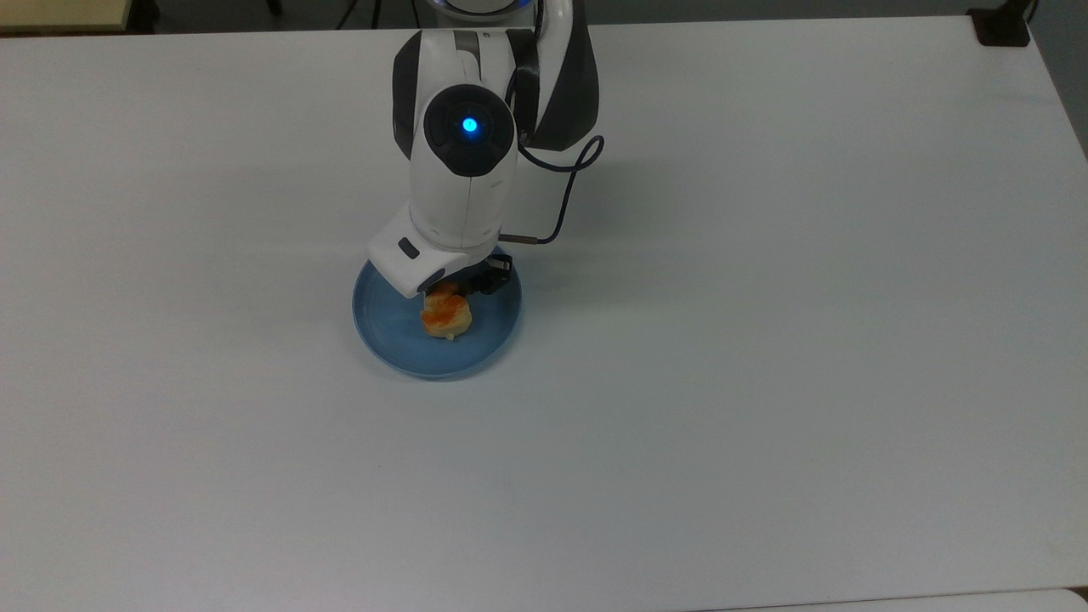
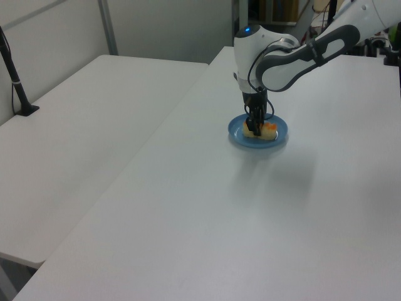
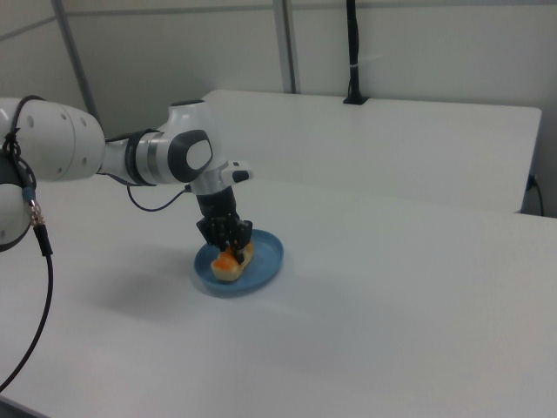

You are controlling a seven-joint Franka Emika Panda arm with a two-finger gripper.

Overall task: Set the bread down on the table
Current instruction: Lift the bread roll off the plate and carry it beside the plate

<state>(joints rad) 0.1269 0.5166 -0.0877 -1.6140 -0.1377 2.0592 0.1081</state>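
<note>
1. Setting: a robotics lab, not a home or kitchen.
2. Arm (image 2: 294, 53): a white and grey robot arm with a lit blue indicator (image 1: 469, 126) and an exposed black cable (image 1: 568, 191) reaches over the bench (image 1: 765, 340).
3. Bench: a plain white matte top; a second white table (image 2: 81, 119) stands edge to edge with it.
4. Fixtures: a black pole (image 3: 352, 52) on a base rises from the far table in the right view; a similar black post (image 2: 14, 75) stands at the left view's left.
5. Surroundings: bare pale wall panels with metal uprights (image 3: 285, 43); cluttered equipment (image 2: 369, 37) at the left view's top right.
</note>
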